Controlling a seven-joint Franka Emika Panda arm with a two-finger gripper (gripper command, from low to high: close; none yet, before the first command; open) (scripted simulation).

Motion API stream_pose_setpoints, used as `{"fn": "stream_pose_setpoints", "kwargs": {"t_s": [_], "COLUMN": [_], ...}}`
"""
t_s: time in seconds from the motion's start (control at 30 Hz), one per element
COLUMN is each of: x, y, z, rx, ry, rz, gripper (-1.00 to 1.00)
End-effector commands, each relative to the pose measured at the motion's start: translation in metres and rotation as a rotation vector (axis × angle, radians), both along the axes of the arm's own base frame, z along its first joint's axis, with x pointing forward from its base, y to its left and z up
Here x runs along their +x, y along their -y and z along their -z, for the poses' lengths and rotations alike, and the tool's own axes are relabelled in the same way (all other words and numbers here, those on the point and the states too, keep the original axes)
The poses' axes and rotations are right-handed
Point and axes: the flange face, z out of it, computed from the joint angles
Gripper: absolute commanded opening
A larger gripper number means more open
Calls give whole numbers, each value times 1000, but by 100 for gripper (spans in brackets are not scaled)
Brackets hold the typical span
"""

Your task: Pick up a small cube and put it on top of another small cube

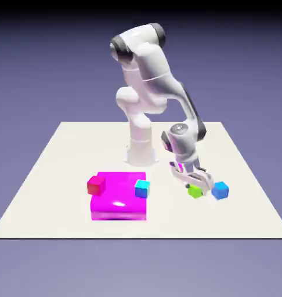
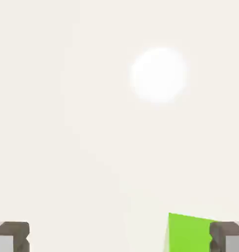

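Observation:
The royal-blue small cube (image 1: 220,190) rests on the table at the exterior view's right. The light cyan cube (image 1: 142,188) sits on the right edge of the flat magenta block (image 1: 117,200). My gripper (image 1: 195,183) hangs low over the table just left of the blue cube, above a lime-green cube (image 1: 195,191). In the hand view the jaws stand wide apart, open, with bare table between them; the green cube (image 2: 188,232) shows just inside the right fingertip (image 2: 228,236). The blue cube is out of the hand view.
A red cube (image 1: 96,185) sits at the magenta block's left edge. The robot's base (image 1: 139,152) stands behind the block. The table's front edge (image 1: 137,236) lies well forward of the cubes.

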Motion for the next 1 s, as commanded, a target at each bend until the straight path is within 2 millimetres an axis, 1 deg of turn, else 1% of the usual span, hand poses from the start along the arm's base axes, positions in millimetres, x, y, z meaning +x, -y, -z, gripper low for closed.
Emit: {"fn": "stream_pose_setpoints", "kwargs": {"t_s": [0.0, 0.13, 0.2, 0.33, 0.47, 0.5, 0.53, 0.57, 0.7, 0.83, 0.87, 0.97], "x": [-5, -21, -22, -24, -31, -31, -31, -31, -24, -22, -17, 7], "y": [-9, -44, -47, -61, -73, -73, -73, -73, -62, -48, -56, -28], "z": [0, -8, -9, 17, 50, 52, 52, 52, 19, -8, -17, -8], "rx": [26, 131, 142, 154, 143, 142, 142, 142, 154, 143, 142, 58], "ry": [-37, -186, -202, -204, -202, -202, -202, -202, -204, -202, -200, -216], "rz": [34, 166, 179, 181, 180, 179, 179, 179, 181, 180, 161, 153], "gripper": [0, 0, 0, 0, 0, 0, -100, -100, -100, -100, -100, -100]}}
